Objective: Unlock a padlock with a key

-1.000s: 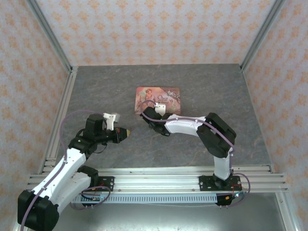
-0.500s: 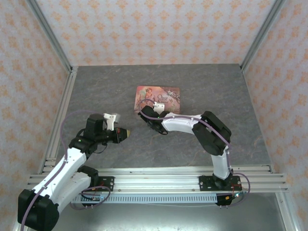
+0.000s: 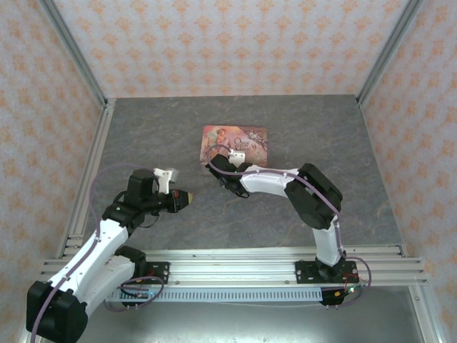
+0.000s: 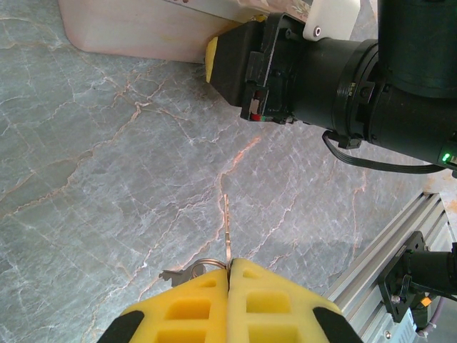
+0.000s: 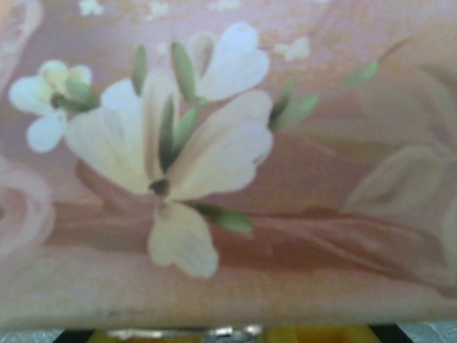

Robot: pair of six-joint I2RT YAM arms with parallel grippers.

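Desk of grey marbled stone (image 3: 143, 136) under everything, and lying flat near its middle the rectangular pink tin box with a painted-flower lid (image 3: 246, 139). Pressed up to the near left corner of that tin, the right tool (image 3: 214, 168); in the left wrist view, black body and one yellow pad (image 4: 211, 57) right against the tin's wall. Cannot tell whether clenched or released there, so confirm that first. No clear sight of the tiny dark teal-blue padlock; going by a thin bright metal arc (image 5: 214, 332) at the very bottom of the right wrist view, below the tin's front wall, probably hangs at that corner between the right tool's pads. Near it, toward the arm bases and not touching, the left tool (image 4: 229, 275), clenched on the thin brownish-metal key (image 4: 227, 229): blade pointing straight out past the yellow foam tips toward the right tool, small wire ring (image 4: 203, 264) tucked beside them.

Step in hand, by judgement: steady the padlock, then carry the key to its slot. Seat the right tool firmly on the padlock body, keyhole turned toward the left arm and left uncovered. Bring the left tool in slowly along the line of the blade, never across it. Keep the pinch tight against any swivel of so thin a blade in soft pads. Match blade to slot before pushing; back off and re-aim at the first sign of bending. Avoid nudging the tin, likely light enough to slide.
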